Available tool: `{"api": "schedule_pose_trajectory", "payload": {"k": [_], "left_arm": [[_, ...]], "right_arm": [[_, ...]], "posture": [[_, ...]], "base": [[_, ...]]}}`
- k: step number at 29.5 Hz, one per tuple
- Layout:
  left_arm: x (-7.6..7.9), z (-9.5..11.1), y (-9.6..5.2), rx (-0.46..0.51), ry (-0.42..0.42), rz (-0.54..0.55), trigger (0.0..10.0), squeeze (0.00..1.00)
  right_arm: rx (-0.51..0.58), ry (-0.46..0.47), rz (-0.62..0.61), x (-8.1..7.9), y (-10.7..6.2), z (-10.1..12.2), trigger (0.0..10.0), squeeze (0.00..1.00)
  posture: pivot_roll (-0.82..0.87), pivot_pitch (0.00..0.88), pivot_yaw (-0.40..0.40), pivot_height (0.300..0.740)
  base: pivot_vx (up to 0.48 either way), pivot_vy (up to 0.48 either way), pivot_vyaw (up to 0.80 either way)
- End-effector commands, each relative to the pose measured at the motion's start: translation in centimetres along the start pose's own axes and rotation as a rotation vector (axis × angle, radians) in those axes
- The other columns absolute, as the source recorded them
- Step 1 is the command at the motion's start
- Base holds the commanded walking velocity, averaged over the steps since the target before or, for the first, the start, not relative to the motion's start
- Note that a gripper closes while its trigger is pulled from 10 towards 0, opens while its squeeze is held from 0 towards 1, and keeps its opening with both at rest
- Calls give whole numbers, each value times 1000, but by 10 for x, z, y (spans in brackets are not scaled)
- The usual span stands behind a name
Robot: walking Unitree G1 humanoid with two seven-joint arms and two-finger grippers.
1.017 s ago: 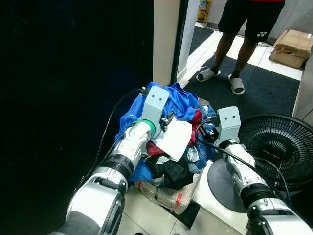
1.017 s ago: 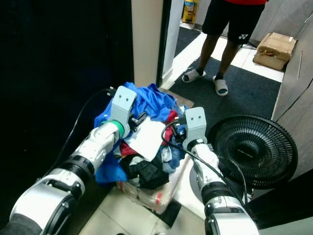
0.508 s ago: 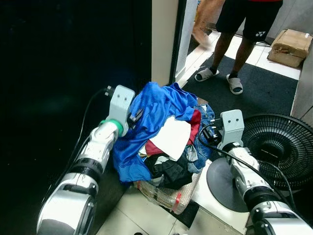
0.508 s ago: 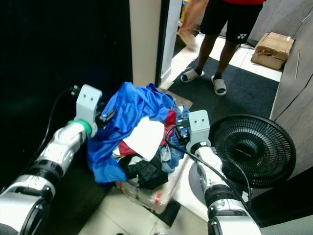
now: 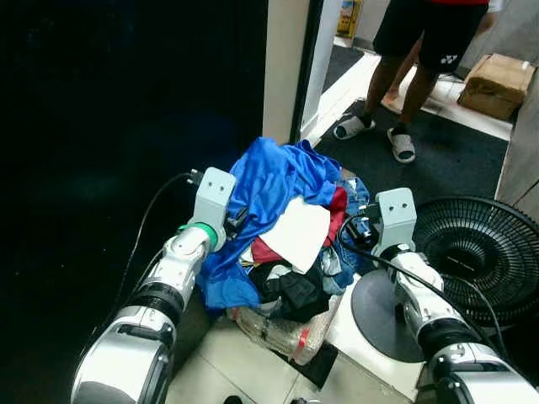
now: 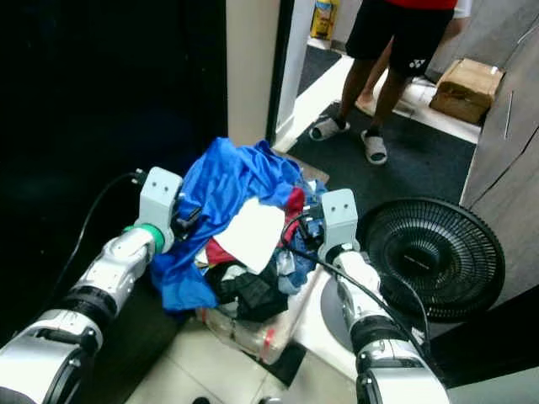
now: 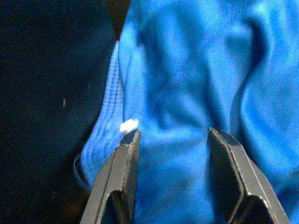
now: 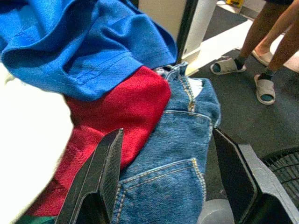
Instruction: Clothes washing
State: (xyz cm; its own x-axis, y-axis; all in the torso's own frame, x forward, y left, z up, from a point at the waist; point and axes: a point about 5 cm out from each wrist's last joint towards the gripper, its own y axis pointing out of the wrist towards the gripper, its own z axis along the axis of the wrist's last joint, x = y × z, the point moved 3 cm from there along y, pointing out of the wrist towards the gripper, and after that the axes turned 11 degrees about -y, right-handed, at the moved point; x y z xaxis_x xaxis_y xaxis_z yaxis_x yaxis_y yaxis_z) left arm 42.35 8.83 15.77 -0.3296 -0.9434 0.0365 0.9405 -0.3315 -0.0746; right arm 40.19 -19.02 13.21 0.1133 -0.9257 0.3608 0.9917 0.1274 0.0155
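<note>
1. Left end effector (image 7: 174, 140): fingers stood apart, straddling a fold of the blue shirt (image 5: 269, 181). Cloth lay between the fingers; a firm pinch on it could not be confirmed.
2. Left end effector position: at the left flank of the clothes pile (image 5: 290, 244), pressed against the blue shirt, where the fabric draped down the side.
3. Right end effector (image 8: 170, 182): fingers spread wide, holding nothing, poised just above the blue jeans (image 8: 180, 140) and the red garment (image 8: 124, 105).
4. Right end effector position: at the right flank of the pile, beside the jeans.
5. Pile contents: blue shirt on top, a white garment (image 5: 296, 231) across the middle, red and dark items beneath, all heaped in a clear plastic-wrapped basket (image 5: 274, 330) on the tiled floor.
6. Surroundings: a black floor fan (image 5: 476, 252) lay just right of the pile. A person (image 5: 413, 50) in black shorts and slippers stood on the dark mat beyond.
</note>
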Motion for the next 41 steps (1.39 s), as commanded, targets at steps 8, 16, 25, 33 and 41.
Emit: {"api": "schedule_pose_trajectory", "payload": {"k": [8, 16, 25, 33, 41], "left_arm": [[100, 20, 20, -19, 67, -263, 10000, 0], [128, 46, 23, 37, 48, -318, 10000, 0], [108, 93, 26, 181, -42, -270, 10000, 0], [33, 86, 21, 200, -56, -72, 10000, 0], [4, 88, 14, 222, -60, 0, 10000, 0]], "right_arm": [[-30, -16, -12, 7, 0, -3, 10000, 0], [-32, -16, -38, 15, -2, -5, 10000, 0], [28, -4, -56, 21, -1, 7, 10000, 0], [124, -14, 17, 2, 12, 36, 10000, 0], [209, 47, 26, -3, 29, 74, 10000, 0]], "posture": [[-83, 205, 51, 740], [-102, 196, 57, 740], [-79, 189, 44, 740], [-32, 187, 18, 740], [9, 187, -6, 740]], "base": [[0, 0, 0], [0, 0, 0], [0, 0, 0], [0, 0, 0], [0, 0, 0]]}}
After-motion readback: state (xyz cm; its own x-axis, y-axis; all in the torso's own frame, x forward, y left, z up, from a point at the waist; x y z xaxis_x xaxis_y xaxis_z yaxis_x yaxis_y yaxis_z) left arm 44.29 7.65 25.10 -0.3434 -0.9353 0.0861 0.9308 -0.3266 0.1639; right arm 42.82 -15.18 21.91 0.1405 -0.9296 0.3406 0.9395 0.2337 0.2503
